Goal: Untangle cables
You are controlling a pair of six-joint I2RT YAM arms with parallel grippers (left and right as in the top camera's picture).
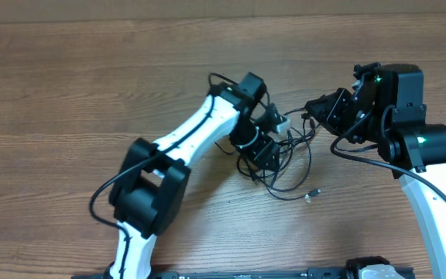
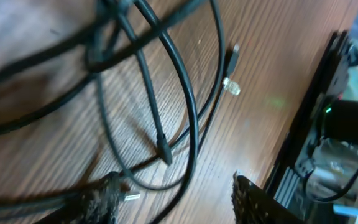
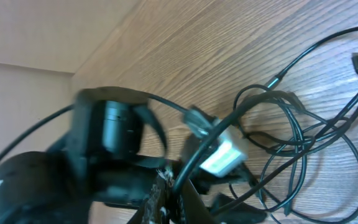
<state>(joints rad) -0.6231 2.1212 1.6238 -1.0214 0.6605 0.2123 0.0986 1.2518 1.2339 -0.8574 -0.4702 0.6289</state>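
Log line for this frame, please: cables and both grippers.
cables: tangled, one plug end lying free | left gripper: open over tangle | right gripper: shut on cables | stage: not untangled

Setting: robotics laboratory bench.
Evidence: wood-grain table (image 1: pixel 68 93). Two white-and-black robot arms, left arm (image 1: pixel 196 124) and right arm (image 1: pixel 432 194), reach in from the table's near edge. Black mounting rail (image 1: pixel 246 273) along that same edge. Green indicator lights (image 1: pixel 379 79) on the right arm. Plain beige wall (image 1: pixel 207 6) behind the table's far edge.
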